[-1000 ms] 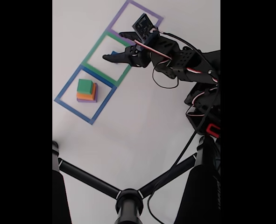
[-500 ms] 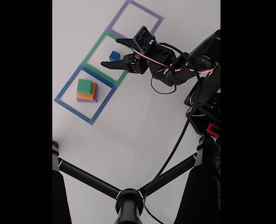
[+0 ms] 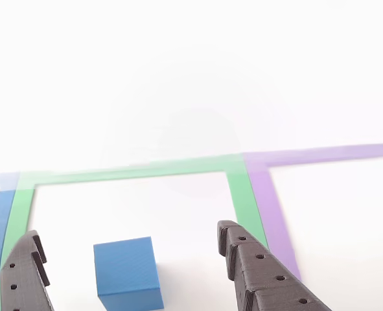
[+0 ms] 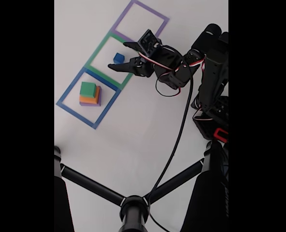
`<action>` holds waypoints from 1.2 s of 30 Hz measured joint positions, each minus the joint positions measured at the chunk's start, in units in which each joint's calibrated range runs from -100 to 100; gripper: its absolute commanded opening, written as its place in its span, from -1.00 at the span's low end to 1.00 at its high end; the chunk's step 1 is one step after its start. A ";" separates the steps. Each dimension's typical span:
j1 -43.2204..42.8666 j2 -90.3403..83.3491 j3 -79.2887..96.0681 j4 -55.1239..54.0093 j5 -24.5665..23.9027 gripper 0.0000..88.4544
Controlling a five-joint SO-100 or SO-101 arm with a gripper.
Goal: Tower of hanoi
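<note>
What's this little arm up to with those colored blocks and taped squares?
It's working a stacking puzzle. Its tool is open, with one finger on either side of the small blue block, which sits on the table inside the green taped square. It isn't gripping the block. In the neighbouring blue taped square stands a stack of green on orange on purple. The purple taped square holds no block.

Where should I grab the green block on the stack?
Take the green block by two opposite side walls, coming from above. It sits on top of the orange block, which flares wider beneath, and its sides are free over their full height. The open gripper is now around the blue block.
</note>
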 measured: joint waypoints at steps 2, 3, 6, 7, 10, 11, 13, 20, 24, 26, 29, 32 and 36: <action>0.00 1.10 -0.35 -0.80 0.00 -0.34; 0.08 1.69 -0.61 -0.96 0.00 -0.35; -0.08 3.04 -1.57 -1.36 0.00 -0.36; -0.33 3.46 -1.83 -1.52 0.00 -0.36; -0.65 4.73 -2.35 -2.49 0.00 -0.36; -0.90 5.15 -2.44 -2.73 0.00 -0.37; -1.31 5.74 -2.87 -3.37 0.00 -0.38; -2.37 5.99 -2.26 -4.74 0.00 -0.40; -2.37 5.99 -1.22 -5.06 0.00 -0.41; -2.21 5.99 -1.13 -5.14 0.00 -0.41; -1.88 5.99 -0.96 -5.14 0.00 -0.42; -1.47 5.99 -0.96 -5.14 0.00 -0.43; -1.80 5.99 -0.96 -5.14 0.00 -0.45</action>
